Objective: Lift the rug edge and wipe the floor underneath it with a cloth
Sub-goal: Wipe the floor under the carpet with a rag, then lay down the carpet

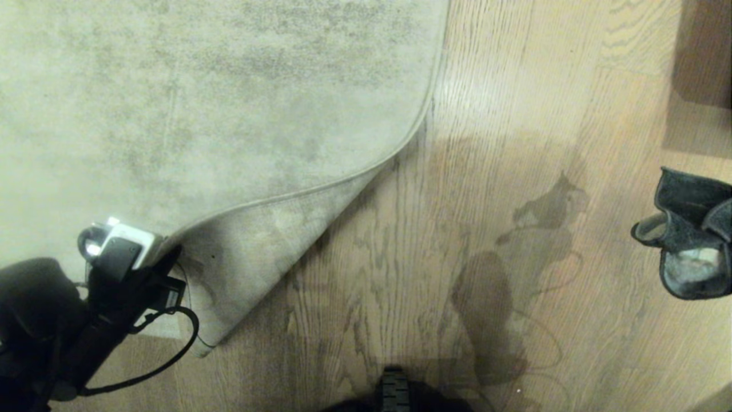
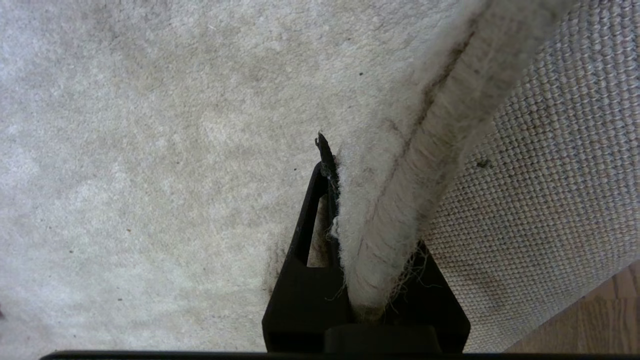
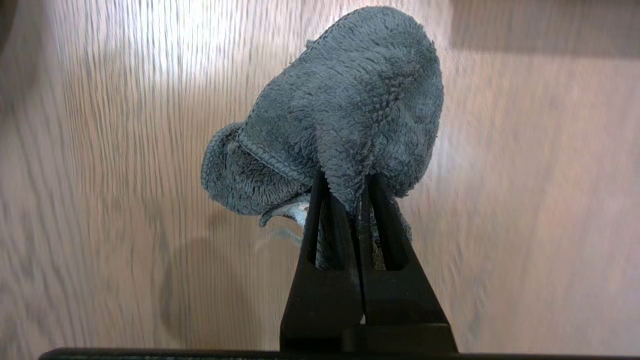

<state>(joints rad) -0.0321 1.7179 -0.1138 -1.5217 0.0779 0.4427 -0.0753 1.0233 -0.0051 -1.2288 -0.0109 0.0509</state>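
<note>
The pale grey-beige rug [image 1: 200, 103] covers the upper left of the head view. Its near corner is raised off the floor [image 1: 486, 171] and curls over, showing the woven underside [image 1: 246, 257]. My left gripper [image 1: 168, 254] is shut on the rug's bound edge [image 2: 395, 190] at the lower left; the backing [image 2: 560, 175] hangs beside it. The dark grey-green cloth [image 1: 689, 246] hangs at the right edge of the head view, above bare planks and well away from the rug. My right gripper [image 3: 348, 190] is shut on a fold of the cloth [image 3: 360, 100].
A dark piece of furniture or its shadow [image 1: 706, 51] sits at the far right. My base [image 1: 394, 392] shows at the bottom centre. A black cable [image 1: 171, 343] loops from the left arm. Arm shadows [image 1: 497, 309] lie on the planks.
</note>
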